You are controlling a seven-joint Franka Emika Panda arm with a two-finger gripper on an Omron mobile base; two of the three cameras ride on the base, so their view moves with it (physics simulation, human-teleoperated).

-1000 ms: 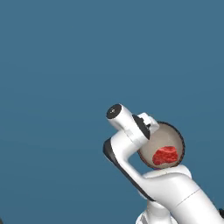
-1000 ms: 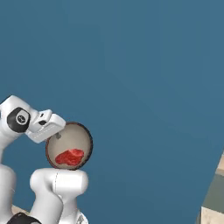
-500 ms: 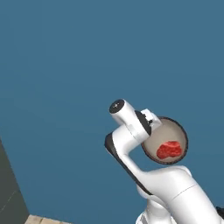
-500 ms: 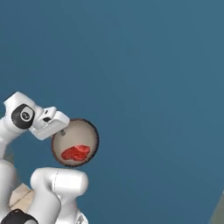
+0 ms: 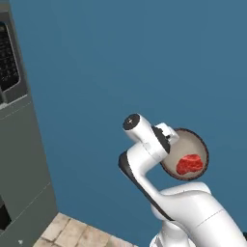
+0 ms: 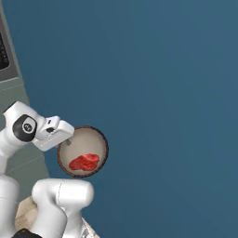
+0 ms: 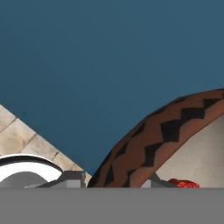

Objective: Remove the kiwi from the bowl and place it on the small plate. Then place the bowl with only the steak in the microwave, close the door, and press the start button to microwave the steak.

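- Our hand [image 6: 65, 139] grips the bowl [image 6: 83, 151] by its rim, fingers well apart.
- The steak [image 6: 84, 162] lies inside, alone.
- The microwave [image 5: 9, 58] has slid into view far left since a moment ago: we are nearing it.

One bowl [image 5: 195, 144]; one steak [image 5: 189, 164]; one keypad [image 5: 8, 53].

The wrist hides the bowl's [image 5: 195, 144] near rim and the pincer's fingertips.
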